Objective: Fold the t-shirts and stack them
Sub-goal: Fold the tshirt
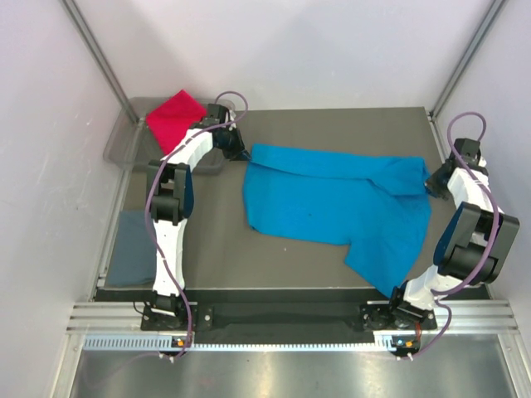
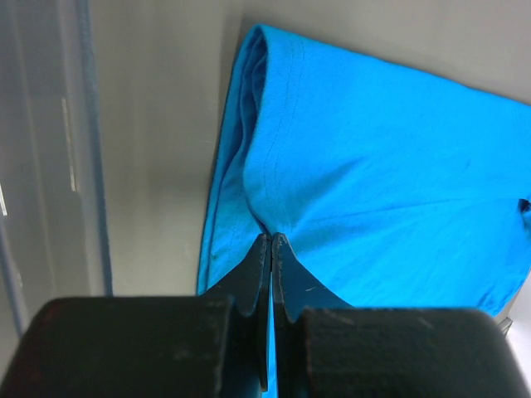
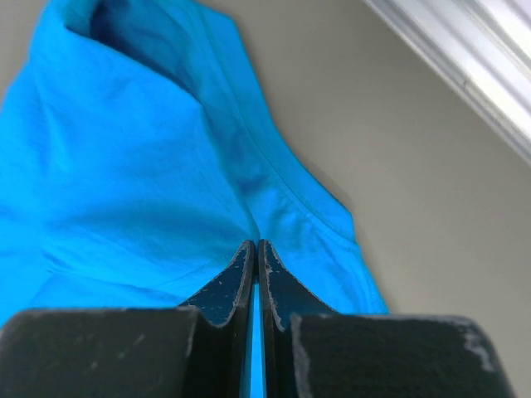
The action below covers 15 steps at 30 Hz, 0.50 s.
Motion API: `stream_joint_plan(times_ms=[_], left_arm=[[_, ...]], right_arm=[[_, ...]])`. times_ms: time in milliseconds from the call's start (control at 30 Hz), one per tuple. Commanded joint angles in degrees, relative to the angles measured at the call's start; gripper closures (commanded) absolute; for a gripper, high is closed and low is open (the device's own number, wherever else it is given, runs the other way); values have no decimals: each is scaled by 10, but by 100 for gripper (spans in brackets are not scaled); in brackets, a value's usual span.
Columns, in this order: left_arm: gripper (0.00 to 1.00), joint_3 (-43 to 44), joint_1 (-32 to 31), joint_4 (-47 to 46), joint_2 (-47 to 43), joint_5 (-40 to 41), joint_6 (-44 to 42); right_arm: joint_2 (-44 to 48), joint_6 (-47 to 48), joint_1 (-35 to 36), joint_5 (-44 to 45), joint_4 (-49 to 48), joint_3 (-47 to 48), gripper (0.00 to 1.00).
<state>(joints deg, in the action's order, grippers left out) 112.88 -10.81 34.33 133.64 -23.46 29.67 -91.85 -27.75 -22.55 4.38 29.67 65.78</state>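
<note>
Folding turquoise t-shirt [image 1: 332,203]: left claw [image 2: 271,239], right claw [image 3: 255,245] both pinching its far edge. Next: draw edge evenly nearward.

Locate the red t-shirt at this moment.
Top view, far-left corner: the red t-shirt lies on the clear tray, left of the turquoise t-shirt.
</note>
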Motion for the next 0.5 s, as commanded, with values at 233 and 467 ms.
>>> stream_joint_plan(times_ms=[233,467], left_arm=[[100,8,7,25,31,24,-24],[100,10,7,28,36,28,-28]], right_arm=[[22,-18,-7,9,-4,-27,100],[28,-20,-8,-1,3,-29,100]])
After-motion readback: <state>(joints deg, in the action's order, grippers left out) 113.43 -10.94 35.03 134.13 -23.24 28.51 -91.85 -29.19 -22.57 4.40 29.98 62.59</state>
